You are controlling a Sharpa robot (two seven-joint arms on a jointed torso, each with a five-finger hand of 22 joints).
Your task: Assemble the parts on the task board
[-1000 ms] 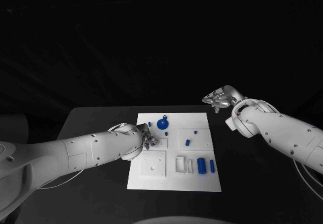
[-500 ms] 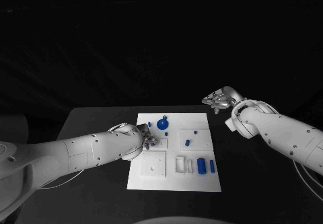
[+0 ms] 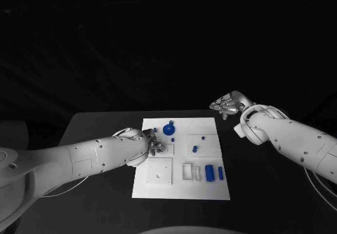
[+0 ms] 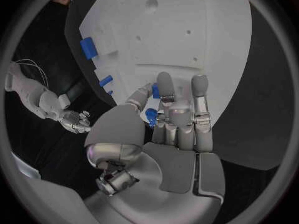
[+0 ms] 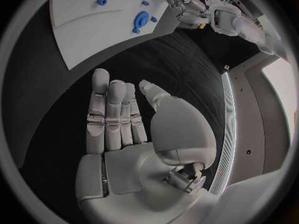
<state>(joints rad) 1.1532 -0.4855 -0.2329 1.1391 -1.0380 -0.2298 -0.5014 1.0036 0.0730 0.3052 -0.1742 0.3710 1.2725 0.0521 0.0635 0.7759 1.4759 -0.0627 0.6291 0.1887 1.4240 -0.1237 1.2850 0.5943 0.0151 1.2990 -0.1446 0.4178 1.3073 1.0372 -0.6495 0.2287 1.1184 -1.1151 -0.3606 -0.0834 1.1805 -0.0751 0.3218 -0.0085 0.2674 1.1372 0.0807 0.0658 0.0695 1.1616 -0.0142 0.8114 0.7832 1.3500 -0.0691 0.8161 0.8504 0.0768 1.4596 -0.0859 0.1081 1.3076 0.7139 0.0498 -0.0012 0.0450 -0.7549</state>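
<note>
The white task board (image 3: 158,187) lies mid-table. On it are a round blue disc (image 3: 169,129), small blue pegs (image 3: 195,147) and two blue cylinders (image 3: 209,173). My left hand (image 3: 153,145) is at the board's left edge with its fingers curled down over the board (image 4: 187,35). Bits of a small blue part (image 4: 156,90) show between its thumb and a finger (image 4: 165,87); whether they pinch it is unclear. My right hand (image 3: 226,105) is beyond the board's far right corner, over bare table. Its fingers (image 5: 102,109) are bent and hold nothing.
The black table (image 3: 98,131) surrounds the board. A raised white square block (image 3: 159,172) and a small white frame (image 3: 188,171) sit on the board's near half. From the right wrist view, the left hand (image 5: 187,7) is seen over the board (image 5: 81,30).
</note>
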